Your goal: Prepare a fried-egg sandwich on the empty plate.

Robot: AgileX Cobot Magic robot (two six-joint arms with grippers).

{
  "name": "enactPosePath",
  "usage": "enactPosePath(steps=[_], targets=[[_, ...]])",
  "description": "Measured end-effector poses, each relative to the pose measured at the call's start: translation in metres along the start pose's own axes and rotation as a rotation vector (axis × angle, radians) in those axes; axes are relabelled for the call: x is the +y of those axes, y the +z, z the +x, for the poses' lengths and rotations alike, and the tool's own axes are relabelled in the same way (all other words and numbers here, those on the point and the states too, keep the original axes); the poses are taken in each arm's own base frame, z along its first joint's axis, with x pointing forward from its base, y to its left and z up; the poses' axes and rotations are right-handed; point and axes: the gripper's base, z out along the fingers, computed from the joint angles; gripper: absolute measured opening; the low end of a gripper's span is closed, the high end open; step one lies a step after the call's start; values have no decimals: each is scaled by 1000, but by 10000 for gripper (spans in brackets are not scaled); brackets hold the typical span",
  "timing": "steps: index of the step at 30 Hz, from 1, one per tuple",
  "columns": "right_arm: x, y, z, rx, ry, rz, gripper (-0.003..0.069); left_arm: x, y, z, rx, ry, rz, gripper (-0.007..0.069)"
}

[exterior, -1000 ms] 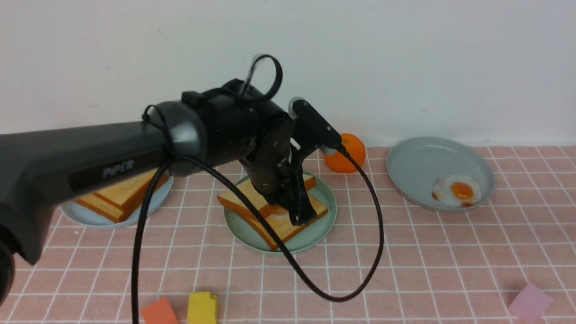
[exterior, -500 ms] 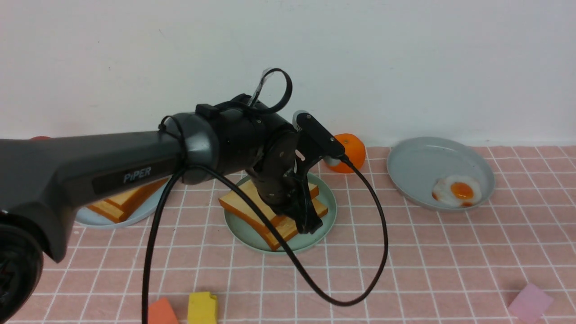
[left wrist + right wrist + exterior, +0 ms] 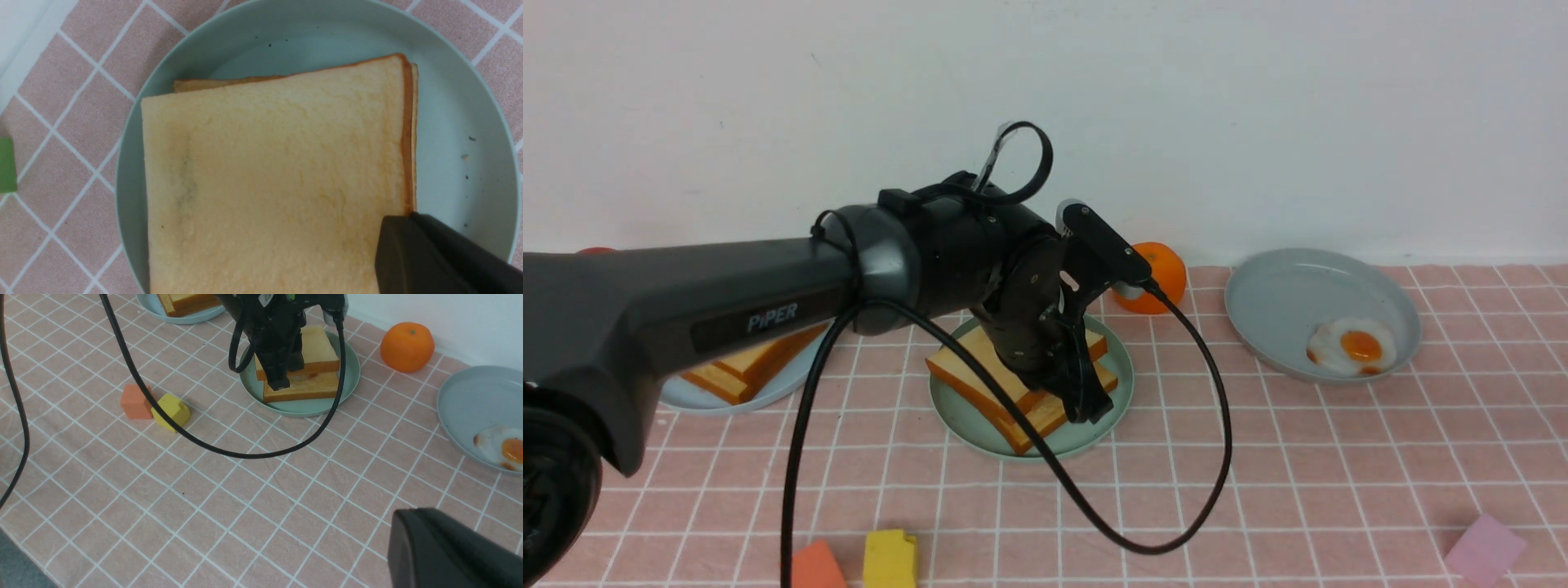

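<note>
The mint-green plate sits mid-table with two toast slices stacked on it. My left gripper is down at the stack's right edge, shut on the top toast slice, which lies almost flat on the bottom slice. In the left wrist view one finger lies over a corner of the top slice, above the plate. A pale sliver with orange shows between the slices; the fried egg is otherwise hidden. Of my right gripper only one finger shows, above bare cloth.
An orange stands behind the mint plate. A grey-blue plate at the right holds a small egg. Another grey-blue plate at the left holds toast. Orange, yellow and pink blocks lie near the front edge.
My left gripper has come down and shifted slightly right. The top toast slice went from tilted above the stack to lying nearly flat on it.
</note>
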Motion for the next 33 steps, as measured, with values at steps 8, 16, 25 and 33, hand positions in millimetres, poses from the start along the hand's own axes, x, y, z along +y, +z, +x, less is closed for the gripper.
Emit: enactPosePath(steps=[8,16,25,33], targets=[[0,0,0,3,0,-1,25,-1,0,0,-1,-12,9,125],[0,0,0,5,0,-2,29,-2,-1,0,-3,-25,19,260],[0,0,0,5,0,-2,31,16,-119,-16,-187,-164,-11,105],[-5,0,-3,-33,99,50,31,8,-289,50,-617,-307,1,-13]])
